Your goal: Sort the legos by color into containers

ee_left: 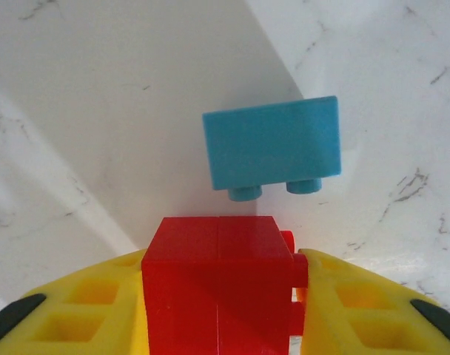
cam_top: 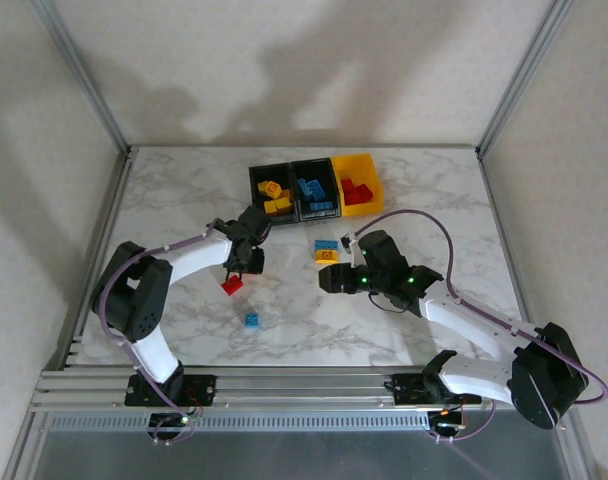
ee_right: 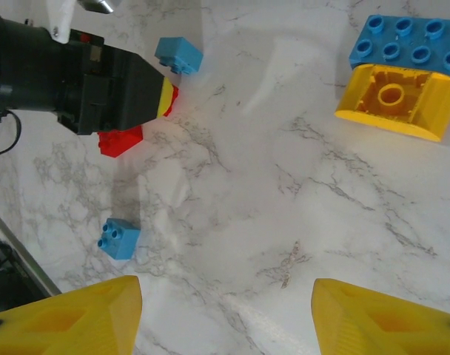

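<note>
Left wrist view: a red brick (ee_left: 217,285) was seen between the left jaws, with a yellow pad (ee_left: 92,303) pressed against each side of it. The jaws were drawn narrow and shut on that brick. Whether it was resting on the marble worktop (ee_left: 99,111) or lifted just off it could not be told. Just past it, a small blue brick (ee_left: 273,148) was lying on its side, near but not touching.

In the top external view, the red brick was found near the middle of the worktop, well apart from the three bins at the far edge. Yellow bricks were seen in the left black bin (cam_top: 253,190), blue ones in the middle black bin (cam_top: 314,164) and red ones in the yellow bin (cam_top: 359,208). The yellow bin was judged to be the right home for this brick.

The brick was judged to be light, hard and smooth. It would not be hurt by a squeeze, but it could slip or twist if pinched at a corner. The flat sides were judged the best place to hold it.

The right jaws were spread wide with nothing between them, near a flat blue brick (ee_right: 406,37) touching an upturned yellow brick (ee_right: 391,103).

The lower part of the red brick was cut off, and most of its studs were hidden.
</note>
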`<state>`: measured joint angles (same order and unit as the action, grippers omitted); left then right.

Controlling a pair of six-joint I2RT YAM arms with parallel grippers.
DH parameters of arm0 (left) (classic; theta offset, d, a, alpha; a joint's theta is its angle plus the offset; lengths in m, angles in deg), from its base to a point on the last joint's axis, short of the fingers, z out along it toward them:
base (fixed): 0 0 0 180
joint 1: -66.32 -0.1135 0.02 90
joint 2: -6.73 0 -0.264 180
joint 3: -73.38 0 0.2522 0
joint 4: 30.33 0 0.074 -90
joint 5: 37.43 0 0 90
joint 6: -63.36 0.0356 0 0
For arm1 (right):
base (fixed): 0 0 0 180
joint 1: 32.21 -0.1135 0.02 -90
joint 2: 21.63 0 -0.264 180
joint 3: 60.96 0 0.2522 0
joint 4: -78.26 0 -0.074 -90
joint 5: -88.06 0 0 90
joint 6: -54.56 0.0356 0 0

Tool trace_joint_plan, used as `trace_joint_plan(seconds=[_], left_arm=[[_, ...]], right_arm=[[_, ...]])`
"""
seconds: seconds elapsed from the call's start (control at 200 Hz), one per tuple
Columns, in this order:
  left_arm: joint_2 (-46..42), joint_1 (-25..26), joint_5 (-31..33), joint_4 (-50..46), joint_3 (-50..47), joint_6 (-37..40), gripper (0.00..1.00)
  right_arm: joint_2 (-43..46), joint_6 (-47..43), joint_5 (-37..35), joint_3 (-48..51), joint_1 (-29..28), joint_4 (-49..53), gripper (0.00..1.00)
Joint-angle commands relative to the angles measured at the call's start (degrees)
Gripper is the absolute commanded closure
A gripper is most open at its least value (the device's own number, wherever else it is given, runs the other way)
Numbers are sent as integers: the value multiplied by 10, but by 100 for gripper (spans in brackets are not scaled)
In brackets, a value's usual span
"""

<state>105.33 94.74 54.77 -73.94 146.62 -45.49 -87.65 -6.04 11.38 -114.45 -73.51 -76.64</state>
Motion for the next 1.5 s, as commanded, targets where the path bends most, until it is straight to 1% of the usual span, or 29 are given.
trace_joint_plan(seconds=[0.0,0.195,0.215,0.32,0.436,0.516,0.686,0.736,0.841,0.991,1.272,1.342,1.497], left_arm=[[-19,5,10,-20,5,-5,65],[-63,13,4,-21,2,-18,66],[-69,14,3,-21,1,-20,66],[-97,21,0,-24,1,-29,66],[-127,30,-13,-20,2,-43,66],[-142,38,-20,-10,9,-59,66],[-130,67,-27,29,50,-98,66],[-115,77,-30,44,66,-106,66],[-72,99,-36,68,108,-121,66],[7,121,-38,85,193,-131,66],[168,130,-43,100,374,-142,66],[209,130,-45,98,421,-145,66],[297,130,-44,82,531,-144,66]], right_arm=[[7,6,-27,2,-2,3,38],[25,17,-52,-10,13,17,38],[27,19,-56,-12,29,18,38],[40,28,-72,-21,54,27,38],[49,45,-89,-27,99,42,38],[55,48,-88,-28,128,50,38],[82,66,-96,-21,144,55,38],[89,73,-95,-18,145,56,38],[110,90,-120,-7,146,77,38],[162,121,-136,16,148,98,38],[251,173,-161,58,149,138,38],[263,177,-150,72,149,128,37],[283,185,-150,91,149,105,37]])
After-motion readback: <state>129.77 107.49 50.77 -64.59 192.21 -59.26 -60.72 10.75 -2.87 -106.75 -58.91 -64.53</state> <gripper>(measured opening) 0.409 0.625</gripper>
